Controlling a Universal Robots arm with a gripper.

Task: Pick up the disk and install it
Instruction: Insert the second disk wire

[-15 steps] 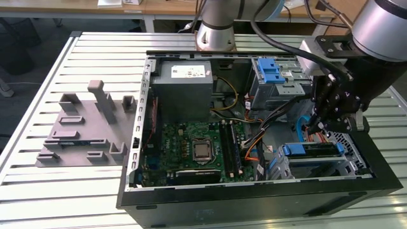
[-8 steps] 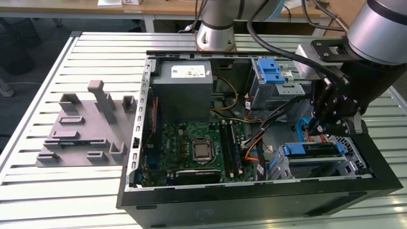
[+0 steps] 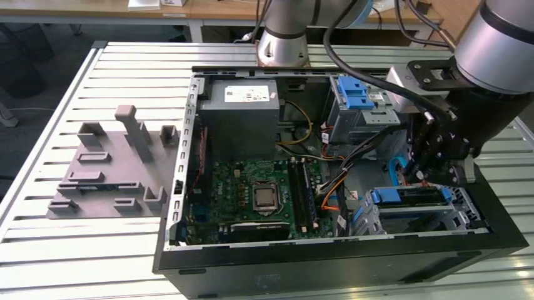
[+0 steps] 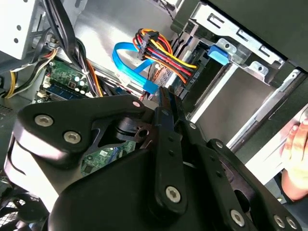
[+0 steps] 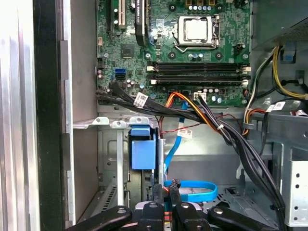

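The likeliest trouble here is the wiring. The hand (image 3: 427,180) hangs deep in the open case (image 3: 334,241), clenched most likely on something thin that I cannot make out, with its tips just beside the blue cable (image 5: 192,190) and the orange-and-black bundle (image 4: 161,53). Any sideways move could snag a loop and drag a plug loose. The disk (image 3: 409,197) lies low in the cage (image 3: 464,216) at the exterior view's right, just under the hand, with its blue carrier edge showing. Whether it is fully seated I cannot tell; if it is not, a push off its line could jam the carrier against the cage rails. A person's hand (image 4: 298,144) shows past the case wall in the second wrist view, near enough that a swing of the arm could be a hazard. By my count there is one arm, one hand on it, one disk, one case, one power box (image 3: 242,119), one board (image 3: 250,200) with four memory slots, one blue cable, and one grey fixture plate (image 3: 109,169) on the bench (image 3: 84,250).
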